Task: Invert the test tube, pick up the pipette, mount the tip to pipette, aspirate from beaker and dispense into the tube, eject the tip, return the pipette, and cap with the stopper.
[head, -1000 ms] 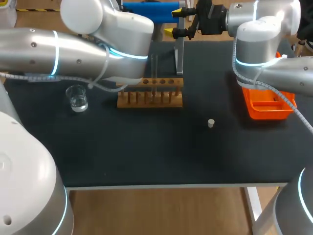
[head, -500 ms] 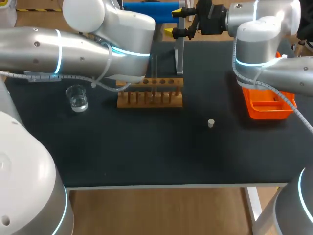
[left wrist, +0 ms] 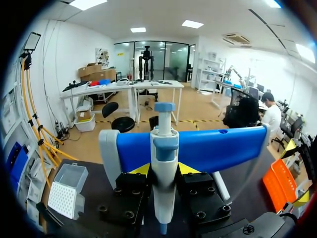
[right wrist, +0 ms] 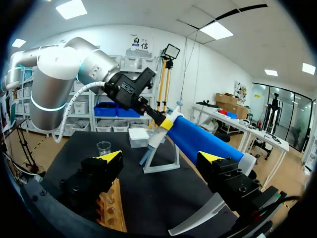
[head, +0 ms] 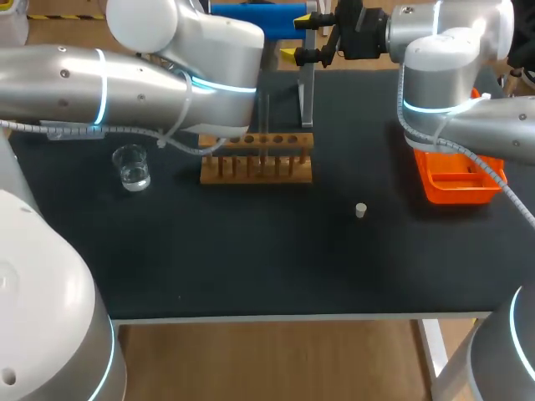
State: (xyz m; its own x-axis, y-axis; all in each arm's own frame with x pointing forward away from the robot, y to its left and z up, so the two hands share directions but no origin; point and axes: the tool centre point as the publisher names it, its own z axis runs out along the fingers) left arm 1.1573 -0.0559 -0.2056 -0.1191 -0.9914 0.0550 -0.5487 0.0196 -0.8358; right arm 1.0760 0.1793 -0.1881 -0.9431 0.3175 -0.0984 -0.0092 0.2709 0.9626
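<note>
Left end effector (left wrist: 164,169): clamped on the pipette (left wrist: 165,148), one yellow tip on each side of its body.
Pipette: hangs upright in the blue holder (left wrist: 218,148) at the far edge of the surface (head: 251,251).
Right end effector (right wrist: 160,157): tips wide apart, empty, near the holder's end.
Stopper (head: 360,210): lies alone on the surface.
Change: left arm (head: 125,83) has shifted slightly toward the far edge; all else is unmoved.

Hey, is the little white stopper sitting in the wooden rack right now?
No, the stopper lies on the black table, apart from the wooden rack and off to its right.
</note>
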